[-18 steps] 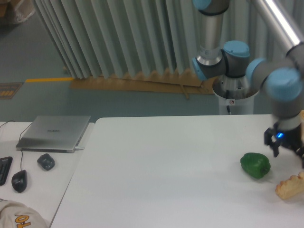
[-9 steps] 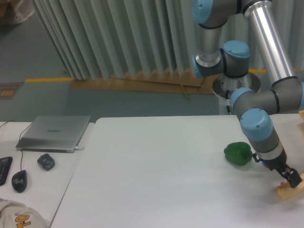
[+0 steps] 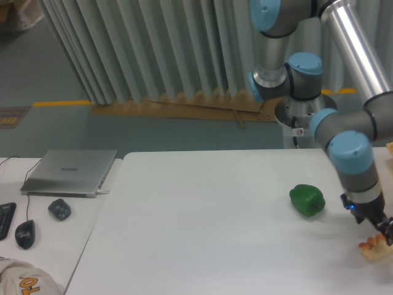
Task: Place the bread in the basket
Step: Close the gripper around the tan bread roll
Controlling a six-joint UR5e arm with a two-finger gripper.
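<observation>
**Stock at the right edge: arm repositioned over the bread, pepper at rest**

1. Bench. White top, carrying the pepper and the bread. No basket shows anywhere in your view, so you cannot yet read the drop-off point from here.

2. Arm. Half a second ago its wrist leaned down and to the right towards the loaf; now the forearm stands closer to upright and the wrist sits slightly higher and further right. Read that as a correction of approach, not a lift.

3. Laptop. Closed, on the grey side desk at your left, with a mouse near it. Unmoved throughout.

4. Green pepper. One second ago it lay further right, just beside the loaf; it shifted left as the arm swept in and has held its place since. It now lies apart from the loaf, which frees room for a grasp.

5. Bread. Pale tan piece, on the bench at the far right edge of the frame, partly cut off. Essentially where it was half a second ago, so not yet carried.

6. Gripper. Its fingers are still above the loaf. They are spread, not pinching it; they are dark, small and half out of frame. Judge the task as at the approach stage.
</observation>
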